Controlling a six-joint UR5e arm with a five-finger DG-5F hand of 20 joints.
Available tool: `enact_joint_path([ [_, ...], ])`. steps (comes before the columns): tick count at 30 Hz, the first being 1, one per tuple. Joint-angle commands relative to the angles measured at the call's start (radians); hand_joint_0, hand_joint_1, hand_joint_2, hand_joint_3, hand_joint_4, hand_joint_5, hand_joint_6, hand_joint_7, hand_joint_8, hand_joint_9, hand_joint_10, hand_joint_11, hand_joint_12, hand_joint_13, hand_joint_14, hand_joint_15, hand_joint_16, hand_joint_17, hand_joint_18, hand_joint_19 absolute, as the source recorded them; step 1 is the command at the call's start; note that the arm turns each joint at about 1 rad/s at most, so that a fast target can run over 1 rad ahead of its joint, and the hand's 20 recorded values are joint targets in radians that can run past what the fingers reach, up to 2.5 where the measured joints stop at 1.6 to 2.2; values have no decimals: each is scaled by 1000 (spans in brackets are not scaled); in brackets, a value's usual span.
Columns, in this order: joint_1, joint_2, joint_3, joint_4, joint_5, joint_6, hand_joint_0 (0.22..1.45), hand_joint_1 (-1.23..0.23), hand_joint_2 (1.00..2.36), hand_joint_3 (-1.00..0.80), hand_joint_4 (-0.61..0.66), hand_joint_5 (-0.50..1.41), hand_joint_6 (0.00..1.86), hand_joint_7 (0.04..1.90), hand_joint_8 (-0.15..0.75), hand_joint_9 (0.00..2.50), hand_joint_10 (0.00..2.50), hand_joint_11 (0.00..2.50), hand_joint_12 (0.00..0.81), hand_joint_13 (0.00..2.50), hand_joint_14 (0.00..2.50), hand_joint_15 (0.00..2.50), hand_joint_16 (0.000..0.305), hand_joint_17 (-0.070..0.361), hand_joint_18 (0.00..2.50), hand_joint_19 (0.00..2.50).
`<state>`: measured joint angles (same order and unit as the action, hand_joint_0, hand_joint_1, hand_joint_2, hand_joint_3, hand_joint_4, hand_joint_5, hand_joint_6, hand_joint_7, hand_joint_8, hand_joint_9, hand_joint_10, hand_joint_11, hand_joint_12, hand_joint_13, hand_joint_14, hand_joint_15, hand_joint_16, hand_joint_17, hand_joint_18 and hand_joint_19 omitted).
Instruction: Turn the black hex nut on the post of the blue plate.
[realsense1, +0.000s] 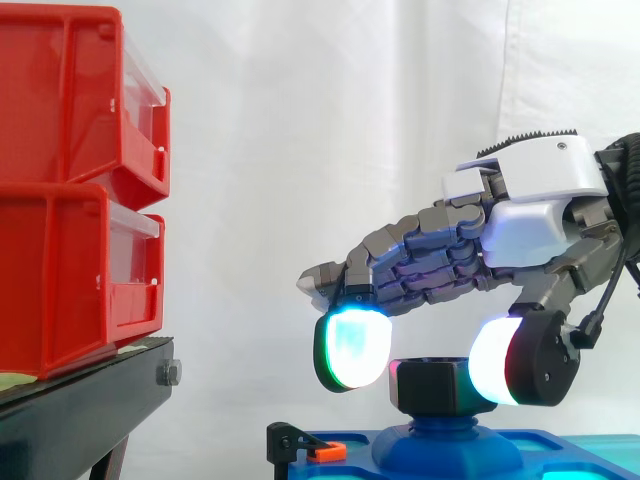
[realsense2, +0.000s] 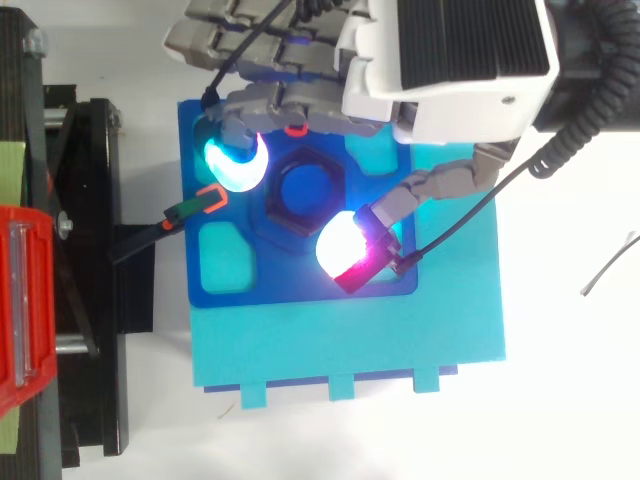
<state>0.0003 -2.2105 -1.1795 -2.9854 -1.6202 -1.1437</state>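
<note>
hand (realsense1: 530, 230) enters from the right, its fingers and thumb curled round the black hex nut (realsense1: 432, 385). side view: nut sits on top of the blue post (realsense1: 445, 440), thumb pad (realsense1: 495, 362) against its right face, a cyan-green fingertip (realsense1: 350, 345) at its left edge and slightly higher; firm contact there cannot be confirmed. top view: the two pads lie on opposite corners of the nut, post end (realsense2: 308, 188) visible through its bore, post near the middle of the blue plate (realsense2: 300, 285), plate resting on a cyan base (realsense2: 350, 350). orange clip (realsense2: 212, 198) at the plate's edge. side view shows two stacked red bins (realsense1: 70, 190) on a black stand (realsense1: 80, 400).
</note>
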Motion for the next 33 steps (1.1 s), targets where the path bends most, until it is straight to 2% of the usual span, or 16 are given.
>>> enact_joint_path([
  [1, -2, 0, 0, -1, -4, -1, 372, -775, 1000, -500, 283, -245, 503, 1050, 218, 0, 0, 0, 385, 32, 0, 0, 51, 115, 0, 0],
  [10, -3, 2, 0, 0, -4, -1, 310, -641, 1000, -500, 316, -242, 503, 1056, 248, 0, 0, 0, 417, 30, 0, 0, 57, 129, 0, 0],
  [19, -5, 0, 0, -3, -7, -1, 307, -590, 1000, -500, 323, -240, 503, 1055, 251, 4, 0, 0, 417, 32, 0, 0, 57, 129, 0, 0],
  [24, -11, 2, 0, -3, -15, 1, 305, -581, 1000, -500, 323, -239, 503, 1055, 251, 6, 0, 0, 418, 32, 0, 0, 58, 129, 0, 0],
  [33, -14, 2, 0, -7, -24, 2, 308, -492, 1000, -500, 335, -235, 503, 1059, 254, 11, 0, 0, 417, 31, 0, 0, 57, 129, 0, 0],
])
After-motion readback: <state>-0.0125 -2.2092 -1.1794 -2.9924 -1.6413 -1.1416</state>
